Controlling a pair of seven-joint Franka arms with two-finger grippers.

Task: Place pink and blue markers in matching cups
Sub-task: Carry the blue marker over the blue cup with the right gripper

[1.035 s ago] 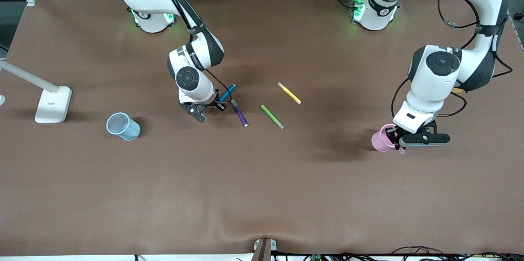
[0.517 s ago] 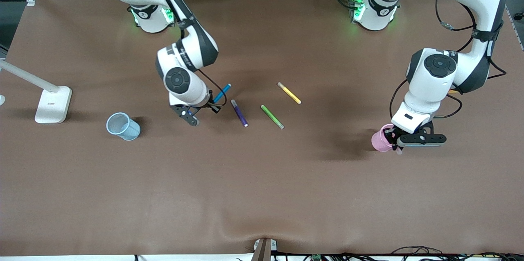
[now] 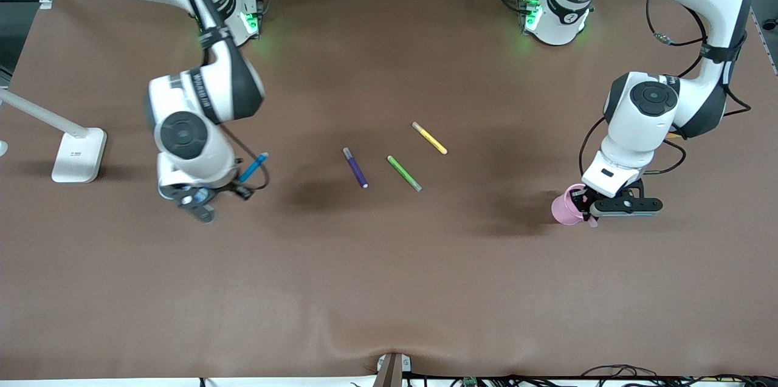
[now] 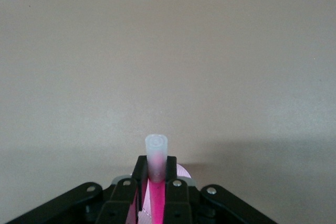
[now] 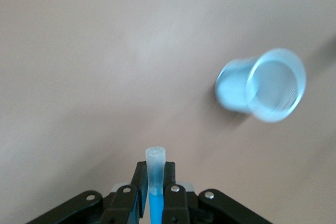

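My right gripper [image 3: 203, 197] is shut on the sky-blue marker [image 3: 253, 166] and holds it in the air. In the right wrist view the marker [image 5: 155, 203] stands between the fingers, greyish end up. The pale blue cup [image 5: 262, 85] shows there on the table, off to one side of the gripper [image 5: 155, 169]. The front view hides this cup under the right arm. My left gripper [image 3: 592, 212] is shut on the pink marker [image 4: 156, 205] directly over the pale pink cup [image 3: 565, 205]. A bit of that cup's rim [image 4: 183, 171] shows beside the left gripper [image 4: 156, 163].
A dark purple marker [image 3: 355, 167], a green marker [image 3: 404, 172] and a yellow marker [image 3: 429, 137] lie side by side at mid-table. A white lamp stand [image 3: 78, 155] sits at the right arm's end of the table.
My right arm has carried the blue marker away from the purple marker toward the right arm's end of the table, and now covers the blue cup. The left arm has barely moved.
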